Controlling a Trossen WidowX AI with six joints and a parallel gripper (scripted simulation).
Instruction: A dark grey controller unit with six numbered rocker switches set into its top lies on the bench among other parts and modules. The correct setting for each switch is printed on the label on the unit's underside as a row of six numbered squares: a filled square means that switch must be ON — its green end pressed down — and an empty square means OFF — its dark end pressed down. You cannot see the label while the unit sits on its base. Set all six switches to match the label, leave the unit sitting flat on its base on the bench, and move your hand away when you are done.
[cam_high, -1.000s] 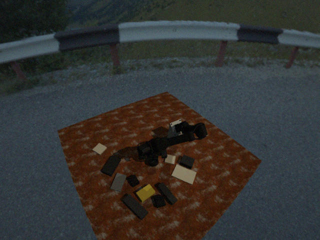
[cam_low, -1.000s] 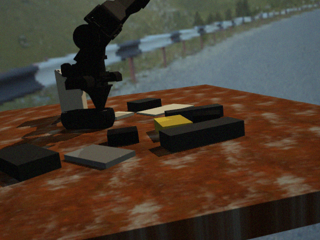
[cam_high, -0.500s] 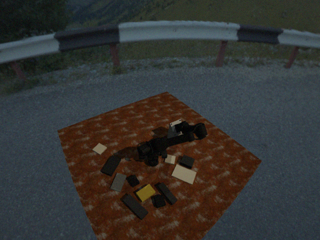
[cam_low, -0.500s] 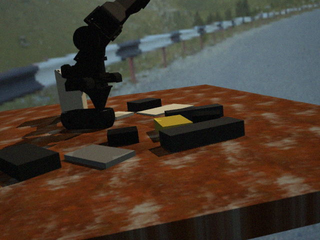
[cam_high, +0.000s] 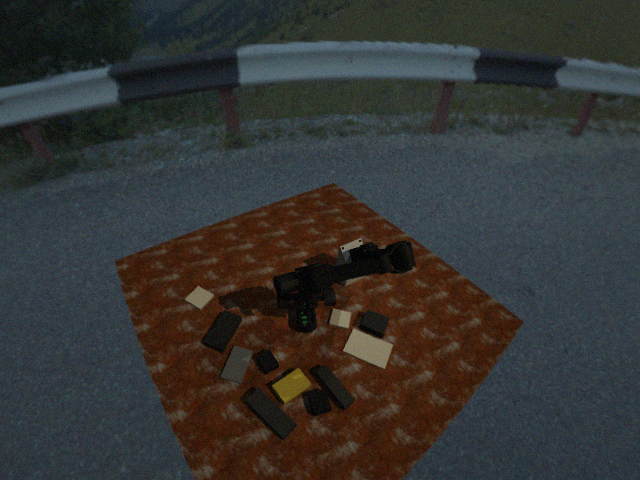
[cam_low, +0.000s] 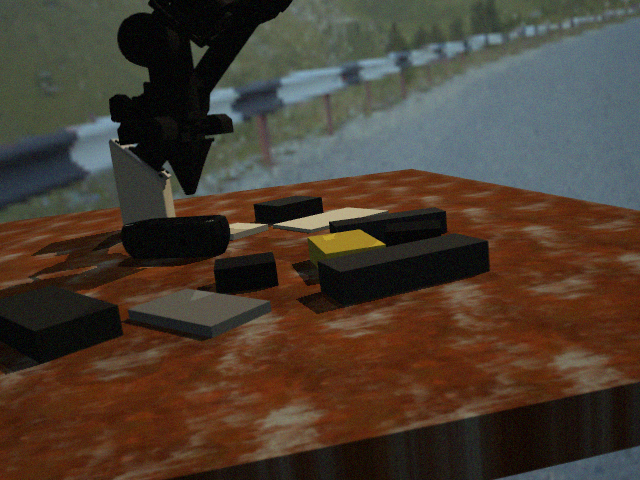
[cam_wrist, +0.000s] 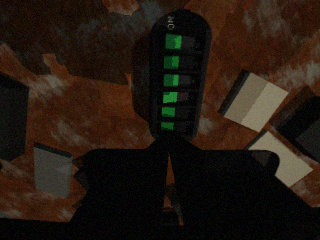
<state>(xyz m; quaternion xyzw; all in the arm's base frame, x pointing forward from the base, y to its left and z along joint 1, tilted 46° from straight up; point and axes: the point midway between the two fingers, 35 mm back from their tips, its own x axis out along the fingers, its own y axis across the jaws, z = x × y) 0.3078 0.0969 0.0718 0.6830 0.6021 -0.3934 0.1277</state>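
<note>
Six rocker switches (cam_wrist: 174, 83) run along the controller unit (cam_low: 175, 236), flat on the rust-red surface (cam_low: 361, 330) just below and ahead of my gripper (cam_low: 189, 187), pinched shut on nothing. Switch-setting looks underway; next I must press the correct rocker end.

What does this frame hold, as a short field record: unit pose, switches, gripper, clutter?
unit: dark controller unit flat on its base on the rust-coloured bench
switches: six in a row, green ends all on one side; which ends are pressed cannot be told
gripper: gripper shut, empty, tip pointing down, above the unit, not touching
label: "ON" at the far end of the switch row
clutter nearby: yellow block, long dark bar, grey slab, small dark block, cream plate
</note>
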